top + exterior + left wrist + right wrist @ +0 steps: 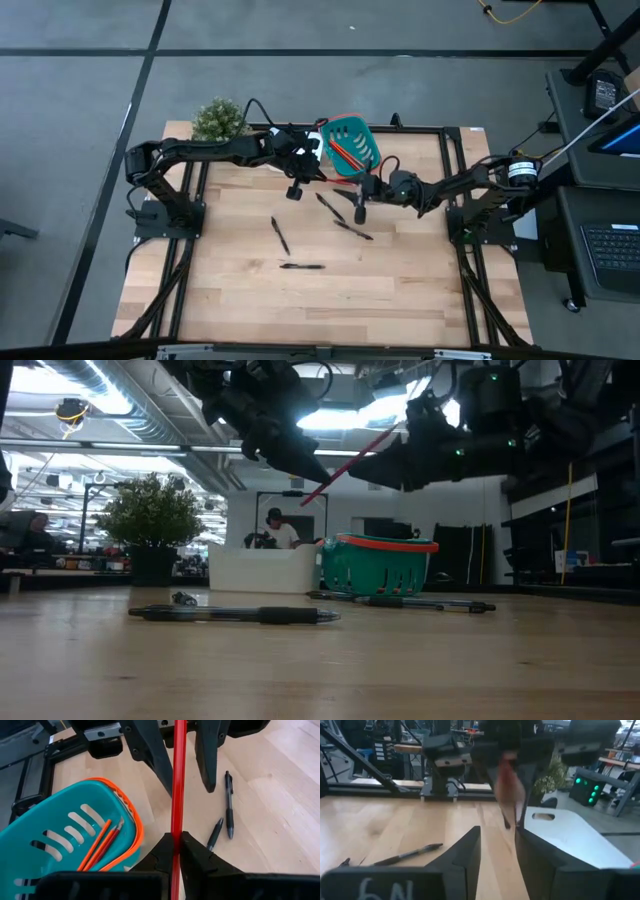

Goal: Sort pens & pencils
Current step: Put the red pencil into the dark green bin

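The wooden table carried both arms, which met over its far middle, beside a teal basket with an orange rim that already held at least two pencils lying side by side. A white bin stood just beside the basket, a potted plant at the far left corner. The left gripper was pressed together on one pencil, which it held off the table with its free length running between the fingers of the right gripper. The right fingers stood apart on either side of the shaft; whether they touched it could not be told, the right wrist view being blurred there. Four pens lay loose on the table nearer the front, two of them close together below the grippers and two well apart. The step in hand appeared to be a transfer of the held pencil, or its delivery to the basket. To do it well, one claw should grip firmly before the other lets go, and the pencil should be carried over the basket rim and released low, parallel to those inside, so that it cannot bounce out or roll among the pens.
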Available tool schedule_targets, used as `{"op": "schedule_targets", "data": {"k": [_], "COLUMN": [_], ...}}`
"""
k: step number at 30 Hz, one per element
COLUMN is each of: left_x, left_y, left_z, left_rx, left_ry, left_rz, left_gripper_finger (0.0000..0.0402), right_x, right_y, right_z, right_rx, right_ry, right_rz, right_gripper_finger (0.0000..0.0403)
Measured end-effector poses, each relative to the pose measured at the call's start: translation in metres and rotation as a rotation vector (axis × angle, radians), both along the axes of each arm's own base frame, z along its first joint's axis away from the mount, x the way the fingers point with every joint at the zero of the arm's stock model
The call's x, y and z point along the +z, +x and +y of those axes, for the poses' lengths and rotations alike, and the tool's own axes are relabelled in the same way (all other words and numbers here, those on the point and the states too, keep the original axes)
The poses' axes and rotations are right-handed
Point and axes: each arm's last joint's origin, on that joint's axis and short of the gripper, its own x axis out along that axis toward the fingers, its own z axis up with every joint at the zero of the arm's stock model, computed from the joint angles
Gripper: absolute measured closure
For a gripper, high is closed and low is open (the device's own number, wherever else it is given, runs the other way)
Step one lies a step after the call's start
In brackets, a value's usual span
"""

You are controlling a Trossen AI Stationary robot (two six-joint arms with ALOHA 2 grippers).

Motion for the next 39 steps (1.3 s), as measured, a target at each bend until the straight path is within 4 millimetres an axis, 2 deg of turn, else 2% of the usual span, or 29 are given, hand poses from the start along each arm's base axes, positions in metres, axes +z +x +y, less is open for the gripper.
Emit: {"op": "schedule_targets", "data": {"k": [21,25,34,39], "left_x": [-0.0001,-0.0001,0.0002,0.0002], "left_y": [0.0001,0.0002,0.0003,0.0003], "left_z": [-0.0004,-0.0004,-0.0018,-0.0019], "left_rx": [-0.004,-0.004,-0.036,-0.036], "left_ry": [-0.004,-0.005,-0.033,-0.033], "left_rz": [-0.001,-0.001,-0.009,-0.010], "left_gripper_finger": [0.0386,0.0386,0.0386,0.0386], "right_x": [0.0048,0.0048,0.0056,0.0060], "right_y": [0.0033,0.0033,0.0032,0.0033], "right_z": [-0.0006,-0.0010,-0.0011,-0.0011], "right_rx": [0.000,-0.007,-0.010,-0.009], "right_ry": [-0.034,-0.045,-0.059,-0.060], "right_rz": [-0.013,-0.011,-0.017,-0.021], "right_gripper_finger": [0.0284,0.0308,0.0393,0.0396]}}
